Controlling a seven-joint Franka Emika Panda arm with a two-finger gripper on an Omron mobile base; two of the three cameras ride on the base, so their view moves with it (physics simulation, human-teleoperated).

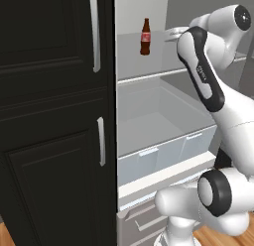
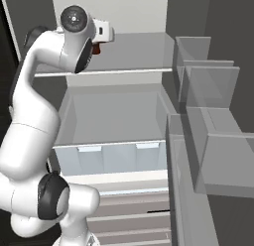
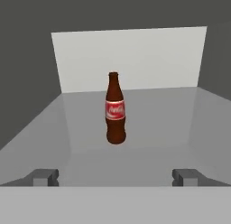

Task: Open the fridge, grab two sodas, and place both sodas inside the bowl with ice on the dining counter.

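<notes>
Your fridge [image 1: 163, 116] is open. The gripper [image 3: 115, 177] is wide apart and empty, facing the cola bottle [image 3: 115, 108]. No soda is grabbed yet.

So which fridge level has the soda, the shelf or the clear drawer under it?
The upper shelf: the brown cola bottle stands upright there; the drawer below holds none.

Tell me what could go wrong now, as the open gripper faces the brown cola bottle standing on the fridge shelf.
1. The tall, narrow brown cola bottle with the red label stands upright and alone on the pale fridge shelf; a finger of the open gripper that nudges it first could tip it over.
2. The bottle is not yet between the fingers, so closing now would probably grasp nothing.
3. The fridge's door bins are close to the arm's side; a wide swing out might strike them.
</notes>
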